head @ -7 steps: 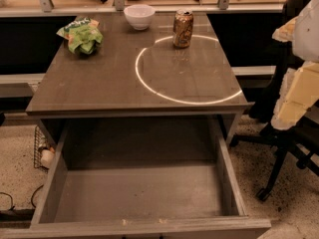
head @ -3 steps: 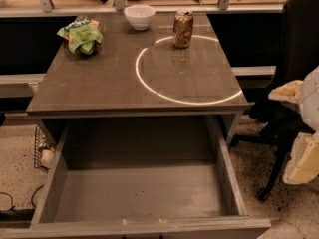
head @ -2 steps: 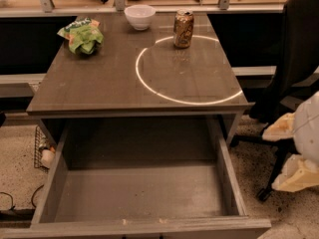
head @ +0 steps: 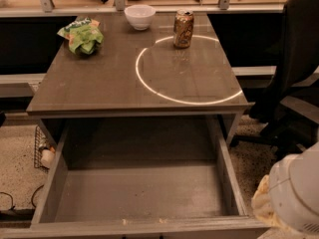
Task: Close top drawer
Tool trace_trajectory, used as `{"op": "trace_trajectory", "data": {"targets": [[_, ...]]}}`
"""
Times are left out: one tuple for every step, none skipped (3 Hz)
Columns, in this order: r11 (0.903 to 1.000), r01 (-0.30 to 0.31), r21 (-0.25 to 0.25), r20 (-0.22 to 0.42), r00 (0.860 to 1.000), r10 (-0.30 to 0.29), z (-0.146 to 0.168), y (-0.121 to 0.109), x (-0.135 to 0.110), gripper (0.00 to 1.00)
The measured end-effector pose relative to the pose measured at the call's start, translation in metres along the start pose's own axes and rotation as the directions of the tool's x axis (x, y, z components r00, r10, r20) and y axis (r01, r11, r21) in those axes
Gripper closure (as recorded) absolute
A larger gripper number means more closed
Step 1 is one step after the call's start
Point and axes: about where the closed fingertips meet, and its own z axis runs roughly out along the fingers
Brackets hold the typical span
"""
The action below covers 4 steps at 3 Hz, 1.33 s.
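Observation:
The top drawer (head: 139, 190) is a wide, deep grey drawer under the tabletop (head: 99, 83). It stands pulled far out toward me and its inside is bare. Its front panel runs along the bottom edge of the camera view, and the handle is hidden. My gripper (head: 263, 206) shows only as a cream-coloured part at the lower right, beside the drawer's right front corner, half covered by the white rounded arm (head: 296, 193). It does not visibly touch the drawer.
On the tabletop stand a green chip bag (head: 82, 34), a white bowl (head: 140, 16) and a drink can (head: 183, 29) on a bright ring of light. A black office chair (head: 294, 68) stands close on the right. A wire basket (head: 42, 151) and cables (head: 10, 208) lie at the left.
The arm and gripper have moved down along the right edge, from beside the tabletop to beside the drawer's front corner. The drawer has not moved.

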Motion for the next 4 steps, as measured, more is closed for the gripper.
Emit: {"op": "trace_trajectory", "data": {"targets": [[0.9968, -0.035, -0.072, -0.063, 0.998, 0.03, 0.031, 0.032, 0.005, 1.0], [0.9968, -0.035, -0.072, -0.063, 0.998, 0.03, 0.031, 0.032, 0.005, 1.0], [0.9962, -0.024, -0.084, -0.041, 0.999, 0.021, 0.051, 0.039, 0.001, 1.0], [0.9942, 0.016, -0.106, -0.007, 1.0, -0.017, 0.091, 0.052, -0.012, 1.0]]}}
